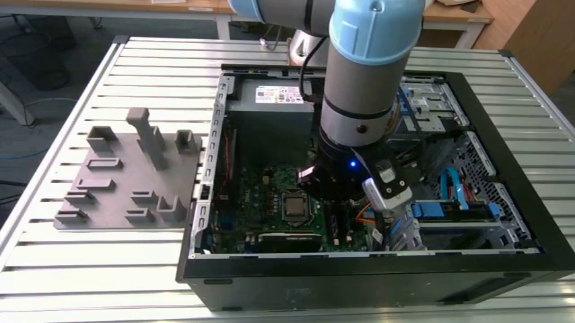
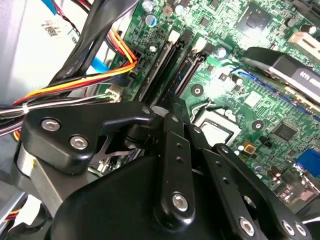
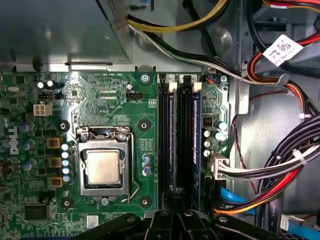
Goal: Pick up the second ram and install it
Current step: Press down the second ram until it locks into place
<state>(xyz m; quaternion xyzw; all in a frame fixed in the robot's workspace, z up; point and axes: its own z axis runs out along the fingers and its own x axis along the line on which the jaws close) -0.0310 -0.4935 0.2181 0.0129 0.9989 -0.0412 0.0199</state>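
Second ram [image 3: 196, 150]: dark blue flat memory stick with small pale label, standing on edge in the outermost memory slot of the large green motherboard [image 3: 100, 105], on the side next to the cable bundles. One such stick clearly made out in the first wrist view; can't tell whether the neighbouring black slots [image 3: 170, 130] carry another, and can't count the slots reliably.

Jaws of black gripper [image 3: 175, 196] drawn together, tips meeting with nothing visible between them. Positioned low over the slot row near its end, just beside the stick's end; can't tell if touching. Same closed tips in the second wrist view [image 2: 171, 102], above the slots.

One silver square processor [image 3: 102, 167] in its socket, well apart from the slots. One bundle of red, orange, yellow and black cables [image 3: 270, 170] beside the board.

Exterior view: one grey-and-blue robot arm [image 1: 364, 74] reaching down into one open black computer case [image 1: 359, 276] lying on the slatted metal tabletop [image 1: 134, 60]. One grey plastic fixture block [image 1: 126, 175] on the tabletop at the exterior view's left, just beside the case.
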